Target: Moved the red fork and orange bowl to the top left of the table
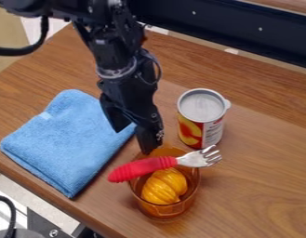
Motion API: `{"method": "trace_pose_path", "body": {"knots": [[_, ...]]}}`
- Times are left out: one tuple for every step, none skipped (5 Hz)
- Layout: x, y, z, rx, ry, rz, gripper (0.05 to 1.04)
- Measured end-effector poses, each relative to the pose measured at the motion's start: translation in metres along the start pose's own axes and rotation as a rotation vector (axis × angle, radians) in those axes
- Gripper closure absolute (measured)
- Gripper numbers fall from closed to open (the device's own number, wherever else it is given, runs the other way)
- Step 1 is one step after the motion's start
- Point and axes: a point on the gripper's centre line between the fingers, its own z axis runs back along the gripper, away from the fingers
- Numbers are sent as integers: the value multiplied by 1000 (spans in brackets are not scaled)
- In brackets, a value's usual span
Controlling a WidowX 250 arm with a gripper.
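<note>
"While the end effector (133,141) stands wide, where's the orange bowl (164,211)?"

"Just below one fingertip, red fork (143,168) across its rim."

"Handling?"

"Probably stiff, slippery; pinch the bare rim gently, or the loose fork may slide."

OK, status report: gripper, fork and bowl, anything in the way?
Gripper open, by orange bowl. Red fork lying across bowl's rim. Can close behind, possible snag.

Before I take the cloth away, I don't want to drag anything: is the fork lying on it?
No, the fork lies across the top of the bowl, its handle end stopping short of the cloth.
</note>
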Motion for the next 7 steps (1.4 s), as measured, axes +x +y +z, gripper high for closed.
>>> {"method": "trace_pose_path", "body": {"knots": [[1, 1, -8, 10, 9, 7, 84], [2, 3, -11, 22, 2, 18, 84], [1, 2, -12, 22, 3, 34, 84], [1, 2, -14, 37, -1, 38, 84], [0, 2, -15, 39, 0, 32, 84], [-3, 3, -18, 56, 3, 39, 84], [-4, 4, -21, 55, 17, 40, 84]]}}
